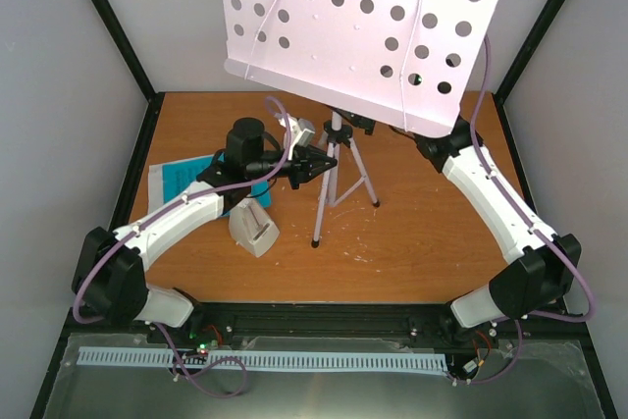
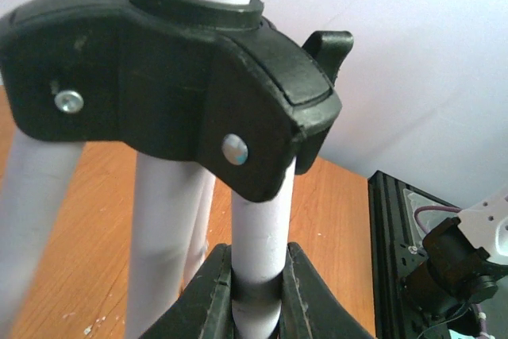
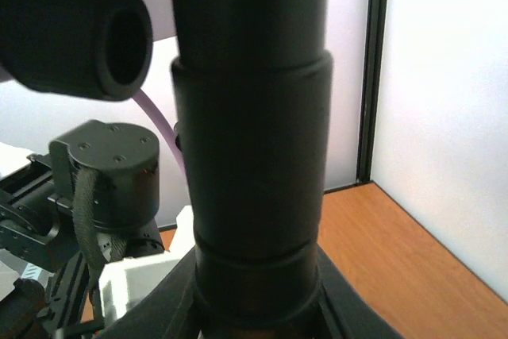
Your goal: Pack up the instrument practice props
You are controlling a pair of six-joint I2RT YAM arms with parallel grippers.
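Top external view: the music stand point(image 1: 368, 26) stands at the middle back of the table point(image 1: 432, 242), its perforated white desk filling the upper centre of the frame, its tripod legs spread below. The left gripper point(image 1: 316, 166) pinches one white leg point(image 2: 260, 228) just under the black hub point(image 2: 175, 93), plain in the left wrist view. In the right wrist view the right gripper point(image 3: 258, 307) is clasped around the stand's black column point(image 3: 254, 132). The metronome point(image 1: 253, 231) sits lower left of the legs. The blue sheet-music pages point(image 1: 175, 180) lie at the table's left edge.
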